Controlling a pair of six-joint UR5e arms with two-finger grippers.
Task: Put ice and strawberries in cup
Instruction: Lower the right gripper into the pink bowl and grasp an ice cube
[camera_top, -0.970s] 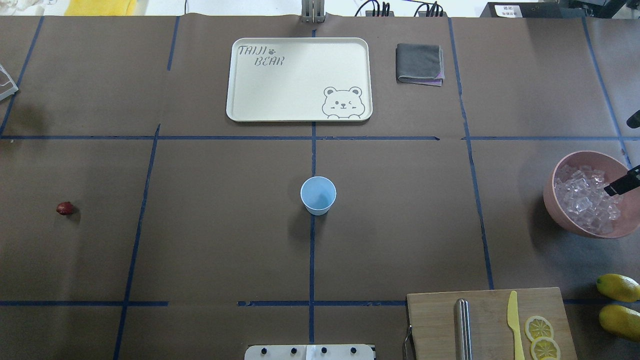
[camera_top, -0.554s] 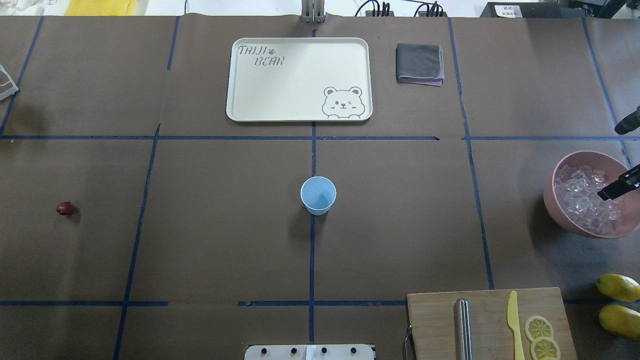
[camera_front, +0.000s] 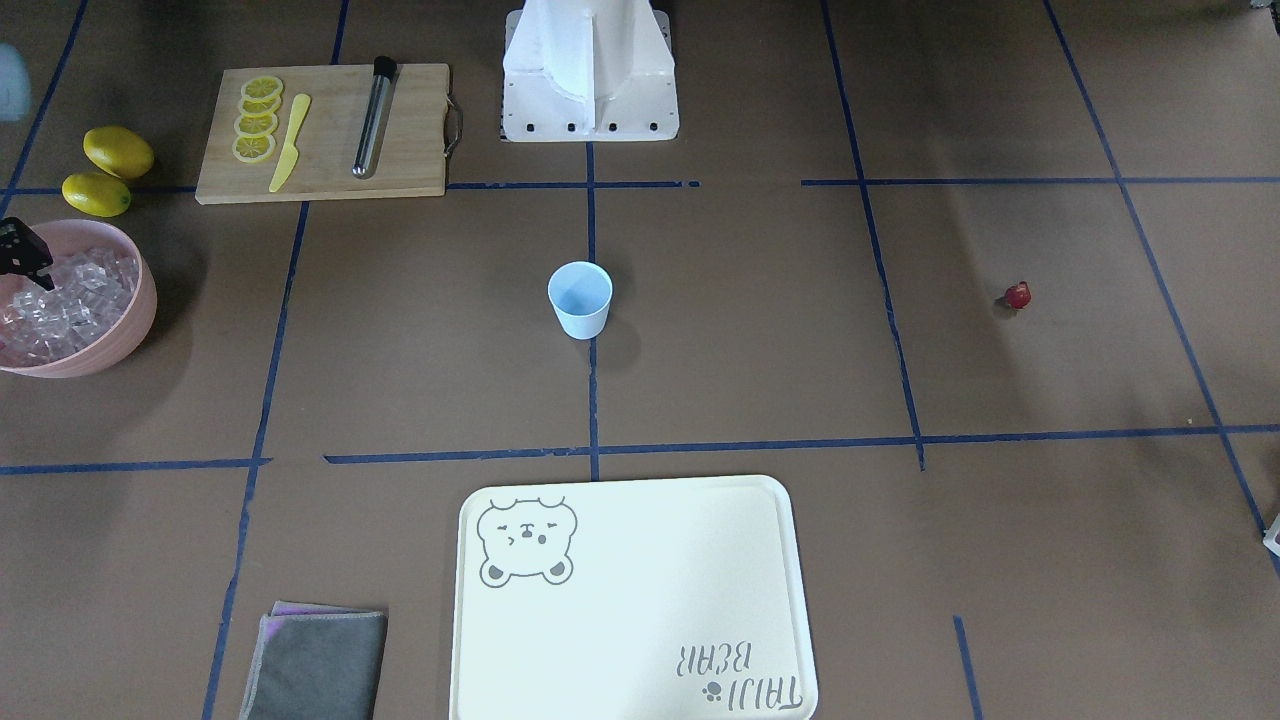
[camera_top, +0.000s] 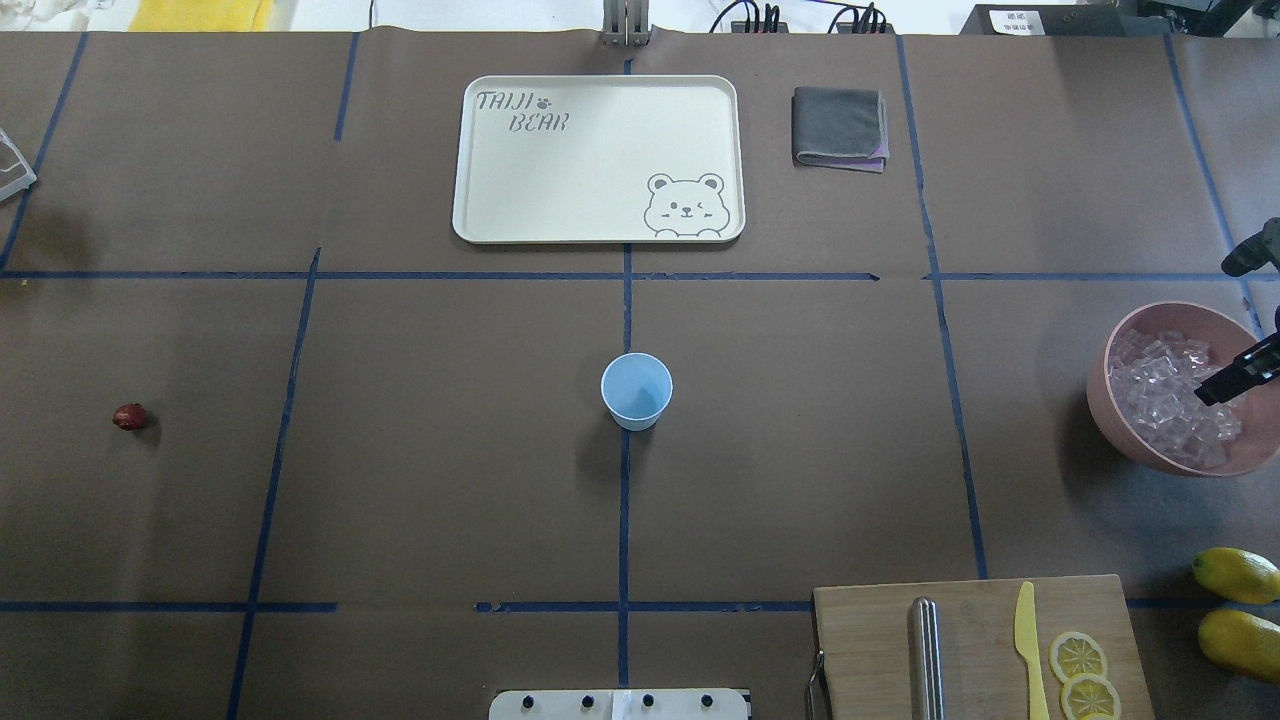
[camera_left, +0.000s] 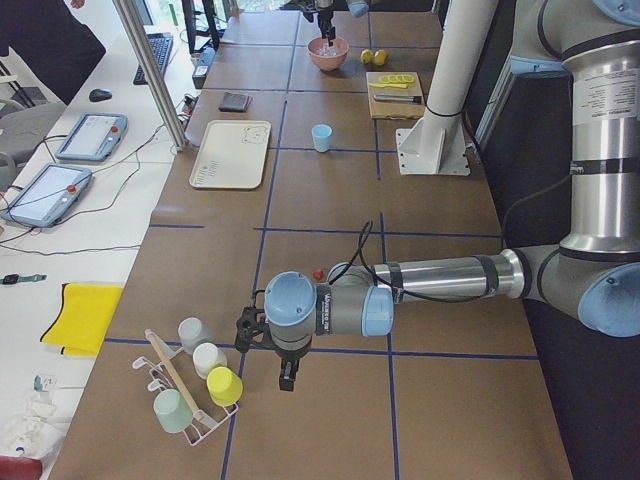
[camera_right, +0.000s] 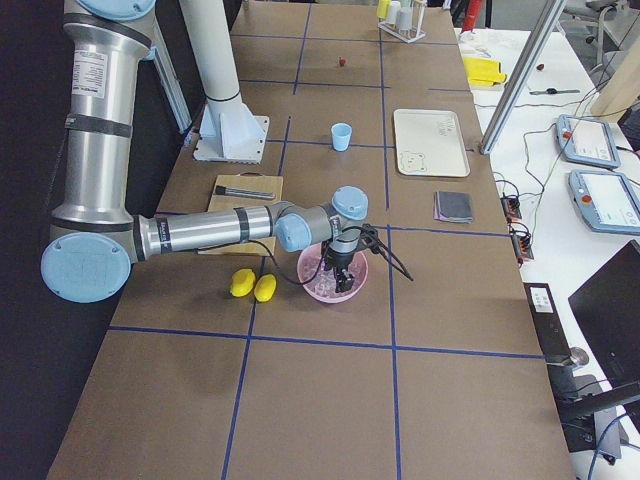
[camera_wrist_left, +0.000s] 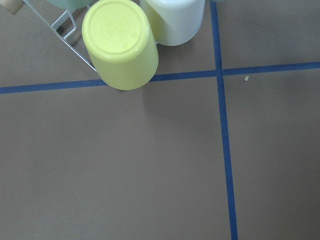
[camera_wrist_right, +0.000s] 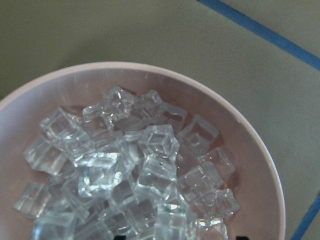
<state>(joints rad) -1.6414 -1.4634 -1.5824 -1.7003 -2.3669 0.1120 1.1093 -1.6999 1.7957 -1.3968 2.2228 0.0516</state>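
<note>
The pale blue cup (camera_top: 636, 390) stands upright and empty at the table's middle, also in the front view (camera_front: 580, 298). The red strawberry (camera_top: 130, 416) lies alone at the far left. Clear ice chunks (camera_top: 1165, 395) fill the pink bowl (camera_top: 1108, 415) at the right; the right wrist view shows the ice (camera_wrist_right: 130, 170) close below. My right gripper (camera_top: 1214, 332) hangs over the bowl, open and empty, its fingers wide apart. My left gripper (camera_left: 285, 375) shows only in the left side view, near a cup rack, and I cannot tell if it is open or shut.
A cream tray (camera_top: 600, 230) and a folded grey cloth (camera_top: 838, 127) lie at the back. A cutting board (camera_top: 870, 650) holds a metal rod, a yellow knife and lemon slices. Two lemons (camera_top: 1237, 575) lie beside it. Yellow and white cups (camera_wrist_left: 120, 45) sit in the rack under the left wrist.
My right gripper has moved a little to the left over the ice bowl, so both fingers show more fully. The cup and strawberry have not moved.
</note>
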